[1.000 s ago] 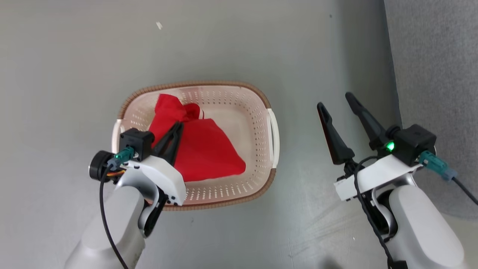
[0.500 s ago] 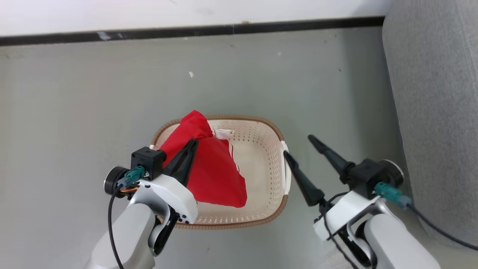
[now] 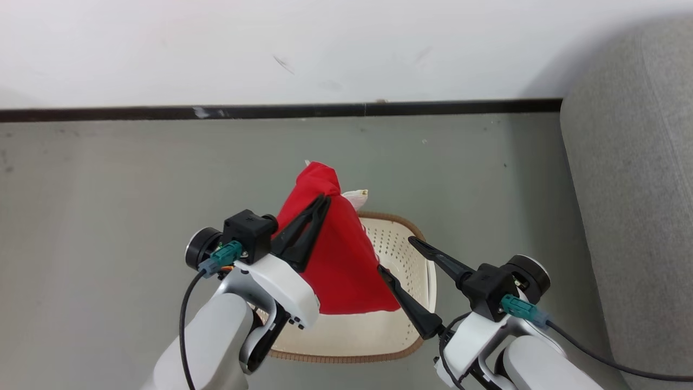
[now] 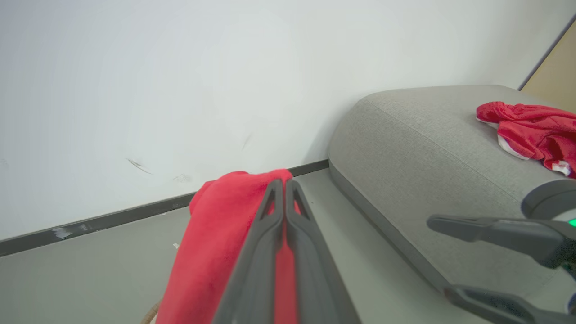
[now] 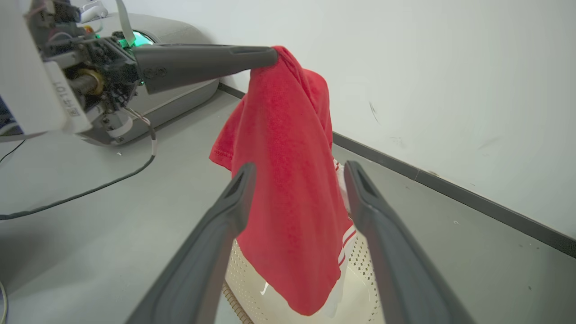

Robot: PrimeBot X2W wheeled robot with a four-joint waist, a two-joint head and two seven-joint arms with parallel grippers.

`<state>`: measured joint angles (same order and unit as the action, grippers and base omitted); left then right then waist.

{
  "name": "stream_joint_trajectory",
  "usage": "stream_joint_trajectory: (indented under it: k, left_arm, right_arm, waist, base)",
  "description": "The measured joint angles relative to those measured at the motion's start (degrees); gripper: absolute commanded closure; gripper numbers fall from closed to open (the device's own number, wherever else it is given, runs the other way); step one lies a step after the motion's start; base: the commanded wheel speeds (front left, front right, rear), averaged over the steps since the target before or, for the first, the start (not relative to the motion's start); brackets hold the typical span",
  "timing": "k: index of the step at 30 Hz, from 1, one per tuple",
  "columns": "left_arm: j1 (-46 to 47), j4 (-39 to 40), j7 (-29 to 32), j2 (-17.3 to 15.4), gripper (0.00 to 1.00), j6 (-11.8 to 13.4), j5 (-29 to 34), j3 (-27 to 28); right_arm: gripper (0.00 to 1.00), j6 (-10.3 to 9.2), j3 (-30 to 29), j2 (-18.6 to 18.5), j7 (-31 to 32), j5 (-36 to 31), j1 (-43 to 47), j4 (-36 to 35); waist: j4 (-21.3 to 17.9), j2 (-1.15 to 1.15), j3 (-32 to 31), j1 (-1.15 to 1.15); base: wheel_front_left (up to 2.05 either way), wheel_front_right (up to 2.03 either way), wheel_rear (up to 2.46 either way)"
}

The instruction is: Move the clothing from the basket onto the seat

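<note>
The left half of the cream-white perforated plastic basket with brown woven-look rim (image 3: 401, 221) is hidden behind the left forearm and the hanging cloth. No lettering can be made out on the cloth.

1. Left hand (image 3: 323, 200): fingers pressed together, pinching a bunched fold at the top of the bright red soft fabric garment with white trim (image 3: 341, 260).
2. The garment hangs lifted from this pinch. Its lower hem drapes over the basket opening; contact with the inner bottom cannot be determined.
3. Right hand (image 3: 396, 254): fingers spread, gripping nothing, just beside the garment's right edge. In the right wrist view the fingers frame the draped cloth; touch cannot be confirmed.
4. The large grey fabric-upholstered sofa (image 3: 628, 216) stands to the right of the basket, cut off by the frame edge. In the left wrist view a second crumpled red garment with white trim (image 4: 526, 130) lies on it, partly cut off at the right
</note>
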<state>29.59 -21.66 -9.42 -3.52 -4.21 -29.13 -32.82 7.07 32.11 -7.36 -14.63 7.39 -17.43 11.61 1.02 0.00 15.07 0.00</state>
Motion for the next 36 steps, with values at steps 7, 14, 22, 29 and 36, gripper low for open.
stream_joint_trajectory:
  k: [7,14,22,29,36]
  left_arm:
    - [-1.44,4.17,2.38,0.08,1.00,0.00,0.00,-1.85]
    - [-3.08,9.48,4.91,0.21,1.00,-0.24,-0.69,-3.89]
    - [-3.40,15.82,7.70,0.25,1.00,-0.32,-1.19,-6.14]
    - [-4.40,19.54,10.77,0.20,1.00,-0.21,-1.45,-7.33]
    - [-4.53,23.57,14.54,0.19,1.00,0.11,-3.09,-8.60]
  right_arm:
    - [0.00,0.00,-0.75,-0.26,0.00,0.01,1.29,0.22]
    - [0.00,0.00,-1.78,-0.57,0.00,0.02,2.15,0.42]
    - [0.00,0.00,-1.57,0.01,0.00,0.25,4.32,1.04]
    - [0.00,0.00,-0.83,1.29,0.00,0.71,4.99,0.98]
    - [0.00,0.00,-2.02,1.23,0.00,0.70,6.42,0.64]
  waist:
    - [1.34,0.00,-3.74,0.00]
    - [2.49,0.00,-6.91,0.00]
    - [3.63,0.00,-9.97,0.00]
    - [4.44,0.00,-12.24,0.00]
    - [5.11,0.00,-13.65,0.00]
  base:
    - [0.00,0.00,0.00]
    - [0.00,0.00,0.00]
    - [0.00,0.00,0.00]
    - [0.00,0.00,0.00]
    - [0.00,0.00,0.00]
